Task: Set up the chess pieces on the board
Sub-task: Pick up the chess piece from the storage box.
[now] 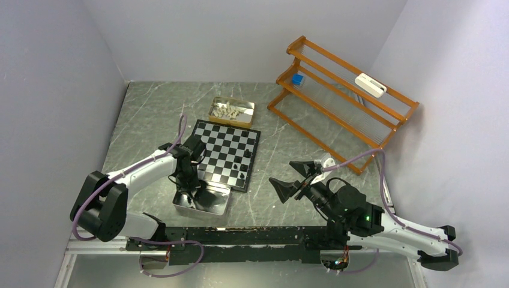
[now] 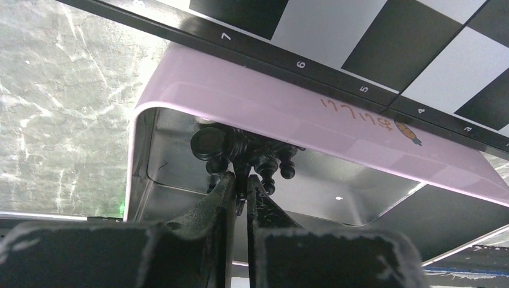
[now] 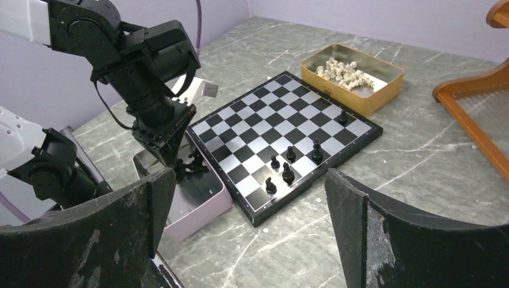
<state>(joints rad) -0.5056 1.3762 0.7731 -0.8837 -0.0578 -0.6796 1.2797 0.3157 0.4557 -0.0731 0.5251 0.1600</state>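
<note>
The chequered board [image 1: 227,153] lies mid-table with several black chess pieces [image 3: 289,174] standing near its right edge. Just in front of it sits a pink-walled metal tray [image 2: 270,108] holding a cluster of black pieces [image 2: 240,147]. My left gripper [image 2: 240,183] reaches down into that tray, its jaws pinched on the thin stem of one black piece. My right gripper [image 1: 283,172] hovers over the table right of the board, jaws wide open and empty. Cream-white pieces [image 3: 343,71] lie heaped in a gold tin [image 1: 246,118] behind the board.
An orange wooden rack [image 1: 342,90] stands at the back right, carrying a blue block and a white device. Walls close in the table on the left, the back and the right. Marble tabletop shows between the board and the rack.
</note>
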